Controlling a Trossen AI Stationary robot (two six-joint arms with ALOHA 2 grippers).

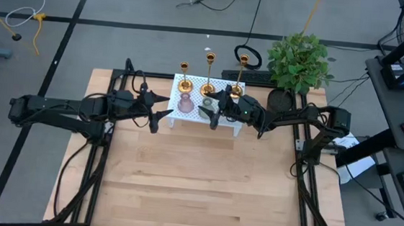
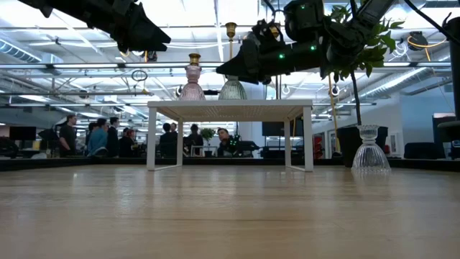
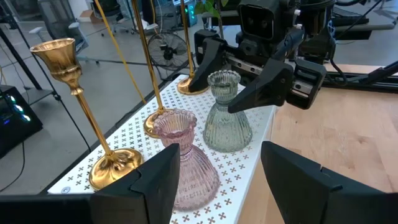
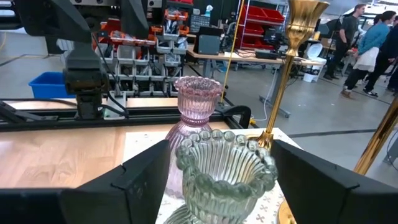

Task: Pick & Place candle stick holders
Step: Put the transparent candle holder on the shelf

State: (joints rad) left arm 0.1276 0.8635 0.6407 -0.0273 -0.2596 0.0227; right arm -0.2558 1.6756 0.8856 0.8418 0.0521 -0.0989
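Three gold candle stick holders [image 1: 209, 74] stand on their round bases along the far edge of a small white perforated table [image 1: 187, 117]. A pink ribbed glass holder [image 3: 183, 155] and a grey-green ribbed glass holder [image 3: 225, 115] stand on the same table, nearer to me. My left gripper [image 3: 221, 171] is open at the table's left end, its fingers either side of the pink holder's line but short of it. My right gripper [image 4: 227, 186] is open, with one finger on each side of the grey-green holder [image 4: 224, 168]. I cannot tell whether those fingers touch it.
A clear glass holder [image 2: 370, 147] stands on the wooden tabletop right of the white table. A potted plant [image 1: 300, 59] stands at the far right corner. Bare wood [image 1: 203, 185] lies toward the near edge. People [image 2: 97, 137] stand in the room behind.
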